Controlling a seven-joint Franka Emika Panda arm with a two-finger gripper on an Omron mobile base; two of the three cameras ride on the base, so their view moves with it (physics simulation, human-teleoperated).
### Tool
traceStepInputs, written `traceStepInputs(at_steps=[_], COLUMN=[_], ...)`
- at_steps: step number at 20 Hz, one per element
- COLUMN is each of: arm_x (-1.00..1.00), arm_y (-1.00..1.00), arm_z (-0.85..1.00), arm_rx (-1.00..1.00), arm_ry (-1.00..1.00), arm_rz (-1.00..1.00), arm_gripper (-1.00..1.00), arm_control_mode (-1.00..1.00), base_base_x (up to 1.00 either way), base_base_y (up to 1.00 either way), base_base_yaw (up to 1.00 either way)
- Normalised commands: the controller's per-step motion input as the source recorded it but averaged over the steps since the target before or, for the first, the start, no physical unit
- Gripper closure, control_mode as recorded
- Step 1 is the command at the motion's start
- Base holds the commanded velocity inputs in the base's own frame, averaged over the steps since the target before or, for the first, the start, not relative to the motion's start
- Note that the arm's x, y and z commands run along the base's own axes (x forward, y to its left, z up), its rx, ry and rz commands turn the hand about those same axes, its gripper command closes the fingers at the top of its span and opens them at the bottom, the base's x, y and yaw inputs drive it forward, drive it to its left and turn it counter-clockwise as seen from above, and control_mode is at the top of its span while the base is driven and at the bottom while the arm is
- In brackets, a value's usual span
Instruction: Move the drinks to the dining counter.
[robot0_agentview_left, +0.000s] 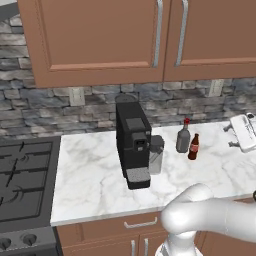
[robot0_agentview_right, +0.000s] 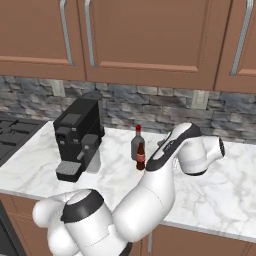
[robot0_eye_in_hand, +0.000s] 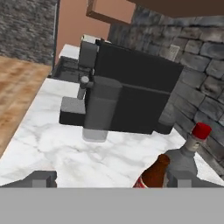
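While the claw (robot0_agentview_left: 235, 135) hangs wide and empty in the left base view, cola bottle (robot0_agentview_left: 193, 147) and grey bottle (robot0_agentview_left: 183, 136) stand beside it. Right base view: both upright, close together. Hand view: cola bottle nearest the right fingertip (robot0_eye_in_hand: 180, 179); probably light, rigid, slick; grab mid-body.

A black coffee machine (robot0_agentview_left: 133, 145) is standing on the marble worktop (robot0_agentview_left: 95, 185), with a grey red-capped bottle (robot0_agentview_left: 183, 137) and a dark cola bottle (robot0_agentview_left: 193, 147) sitting just beside each other to its right, near the stone wall (robot0_agentview_left: 60, 107)
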Motion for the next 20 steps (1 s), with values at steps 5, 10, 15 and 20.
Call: traceStepInputs(at_steps=[5, 10, 15, 20], arm_x=[-0.28, -0.02, 0.22, 0.18], arm_y=[0.15, 0.47, 0.33, 0.06], arm_z=[-0.22, -0.08, -0.03, -0.12], arm_rx=[0.0, -0.02, 0.0, 0.0], arm_ry=[-0.04, -0.01, 0.0, 0.02], arm_rz=[-0.22, -0.17, -0.04, 0.0], arm_gripper=[-1.0, -1.0, -1.0, -1.0], arm_control_mode=[-1.0, -1.0, -1.0, -1.0], base_base_x=[0.0, 0.0, 0.0, 0.0], base_base_y=[0.0, 0.0, 0.0, 0.0], base_base_yaw=[0.0, 0.0, 0.0, 0.0])
